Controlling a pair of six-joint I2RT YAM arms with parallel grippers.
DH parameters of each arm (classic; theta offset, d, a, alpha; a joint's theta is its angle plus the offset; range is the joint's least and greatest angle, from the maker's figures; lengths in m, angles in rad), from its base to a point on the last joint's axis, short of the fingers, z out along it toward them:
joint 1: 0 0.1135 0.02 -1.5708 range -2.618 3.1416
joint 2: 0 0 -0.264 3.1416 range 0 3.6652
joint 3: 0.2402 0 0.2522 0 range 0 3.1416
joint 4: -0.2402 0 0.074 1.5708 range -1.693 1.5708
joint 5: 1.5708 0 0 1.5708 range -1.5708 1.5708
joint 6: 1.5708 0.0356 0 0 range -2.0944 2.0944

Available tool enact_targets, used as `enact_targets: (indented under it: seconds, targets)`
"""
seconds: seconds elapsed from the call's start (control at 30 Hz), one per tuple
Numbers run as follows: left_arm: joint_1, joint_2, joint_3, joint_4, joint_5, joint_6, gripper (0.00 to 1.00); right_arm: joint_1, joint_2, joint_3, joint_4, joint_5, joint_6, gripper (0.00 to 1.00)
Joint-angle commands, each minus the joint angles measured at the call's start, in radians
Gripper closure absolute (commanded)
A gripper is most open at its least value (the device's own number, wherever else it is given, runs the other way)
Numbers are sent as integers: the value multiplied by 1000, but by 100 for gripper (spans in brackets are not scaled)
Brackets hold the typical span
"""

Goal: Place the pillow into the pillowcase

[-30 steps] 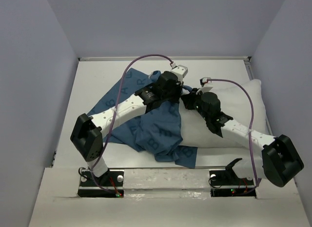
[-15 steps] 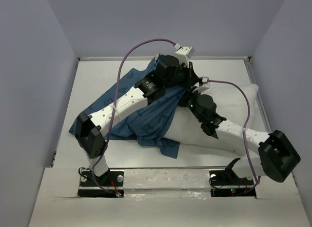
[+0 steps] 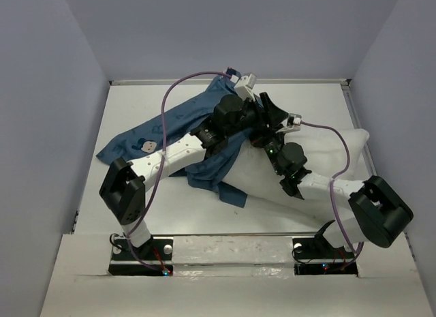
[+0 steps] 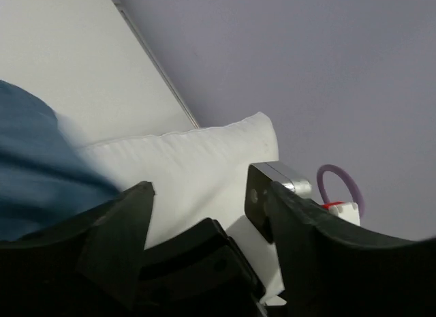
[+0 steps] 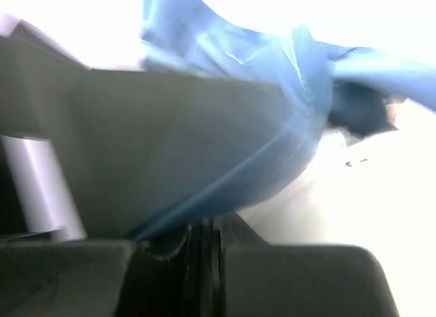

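The white pillow (image 3: 334, 157) lies on the right half of the table, its left end under the dark blue pillowcase (image 3: 170, 129), which spreads to the left. My left gripper (image 3: 271, 114) hangs open just above the pillow's left end, holding nothing. In the left wrist view, the left gripper (image 4: 208, 194) shows the pillow (image 4: 184, 160) between its spread fingers and the pillowcase (image 4: 34, 174) at the left. My right gripper (image 3: 264, 138) is shut on the pillowcase's edge over the pillow. The right wrist view shows the right gripper (image 5: 211, 242) pinching blue pillowcase (image 5: 272, 92) fabric, with the pillow (image 5: 354, 208) behind.
Grey walls close in the white table (image 3: 136, 215) on three sides, with a rail (image 3: 306, 80) along the back edge. Purple cables (image 3: 167, 106) arch over both arms. The two wrists sit almost against each other at mid-table.
My left gripper lifted the pillowcase toward the back, then let it go and opened. The fabric has shifted left, baring more of the pillow. My right arm rose a little.
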Motion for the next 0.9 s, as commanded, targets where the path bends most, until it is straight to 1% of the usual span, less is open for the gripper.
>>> enact_targets:
  seconds: [0.0,0.03,0.07,0.1,0.13,0.17,0.2,0.23,0.27,0.3,0.33,0.37,0.4,0.43,0.5,0.57,0.63,0.7,0.73,0.77,0.87]
  targets:
    - [-37,-102,36,102,49,14,3,-4,-83,-6,-21,-37,16,100]
    - [-37,-168,43,-4,-11,123,1,-47,-97,11,-60,-47,36,100]
    - [-37,-206,24,-43,-118,168,1,-66,-102,23,-101,-41,43,100]
    - [-37,-251,0,-72,-169,197,1,-83,-105,34,-143,-33,45,100]
    - [-34,-350,-38,-107,-234,217,1,-100,-99,51,-152,-37,41,100]
    - [-34,-401,-87,-117,-275,229,1,-116,-94,68,-171,-40,42,100]
    - [-34,-453,-202,-126,-347,231,1,-145,-87,86,-207,-47,50,100]
    - [-36,-499,-268,-147,-369,219,1,-155,-78,99,-208,-51,51,100]
    - [-40,-586,-333,-160,-388,202,1,-155,-59,123,-208,-57,47,100]
    - [-54,-628,-467,-173,-447,164,3,-164,-48,135,-215,-56,47,100]
    - [-70,-698,-533,-227,-498,141,6,-164,-38,151,-226,-50,48,100]
    - [-91,-728,-595,-256,-550,113,11,-164,-28,166,-235,-44,50,100]
    - [-137,-754,-714,-281,-619,49,18,-164,-10,189,-244,-37,53,100]
    - [-151,-792,-768,-307,-630,18,19,-164,-2,201,-249,-27,56,100]
    - [-200,-810,-877,-302,-653,-22,20,-173,21,232,-257,-24,54,100]
    - [-232,-787,-913,-289,-685,-30,20,-173,28,247,-260,-24,50,100]
    - [-246,-747,-918,-258,-692,1,20,-173,30,266,-278,-21,45,100]
    - [-246,-663,-907,-195,-667,58,19,-183,30,280,-292,-24,36,100]
    - [-248,-630,-899,-184,-650,67,19,-183,33,289,-313,-24,34,100]
    - [-248,-566,-881,-178,-646,78,19,-192,35,304,-319,-25,33,100]
    - [-245,-489,-875,-134,-670,82,18,-192,39,324,-329,-34,28,100]
